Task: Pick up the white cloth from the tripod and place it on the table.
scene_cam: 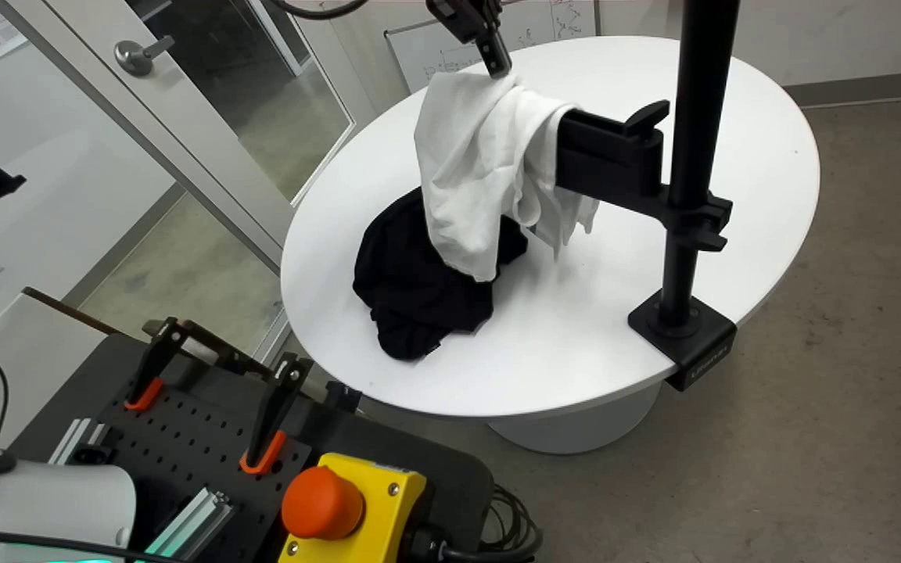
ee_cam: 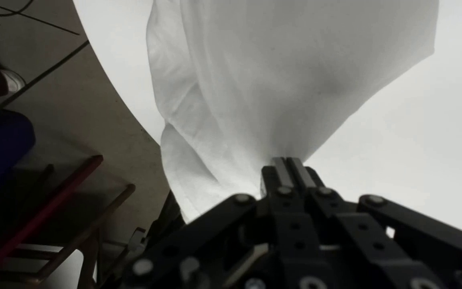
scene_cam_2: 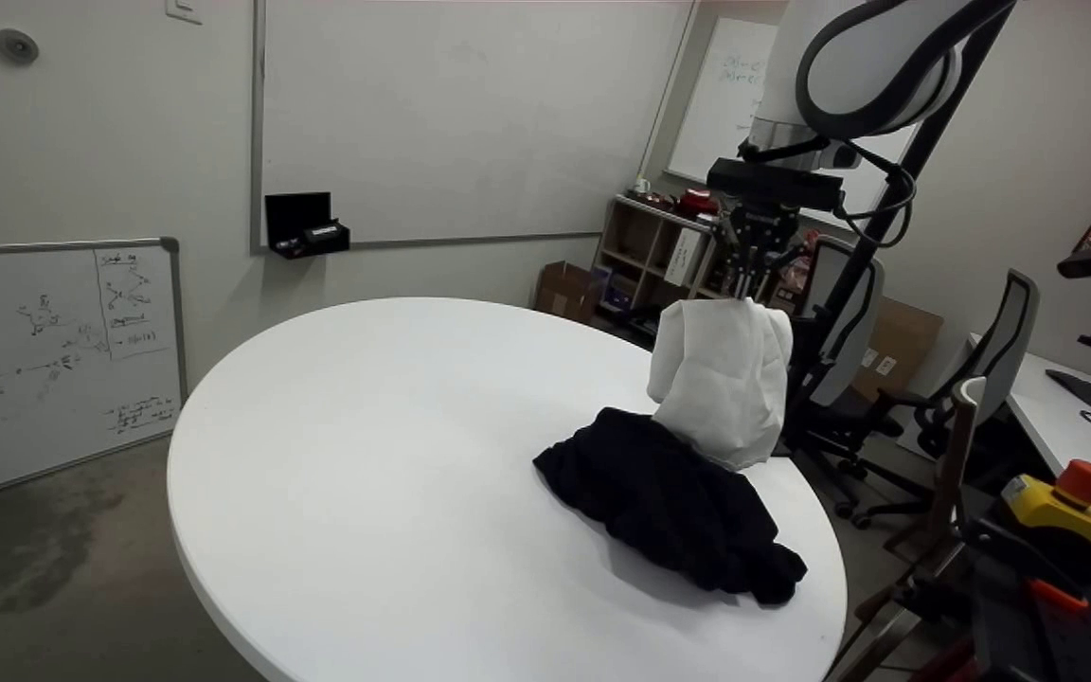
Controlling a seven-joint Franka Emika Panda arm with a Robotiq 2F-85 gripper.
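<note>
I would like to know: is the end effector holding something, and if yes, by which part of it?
The end effector appears to hold the white cloth, pinched at its top; whether by a fold or an edge cannot be told.

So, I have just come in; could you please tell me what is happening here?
A robot arm is handling a white cloth. Its pincer looks closed on the top of the cloth, which is draped over the side bar of a black stand. A dark cloth lies on the table below. The white cloth is not yet laid on the table.
</note>
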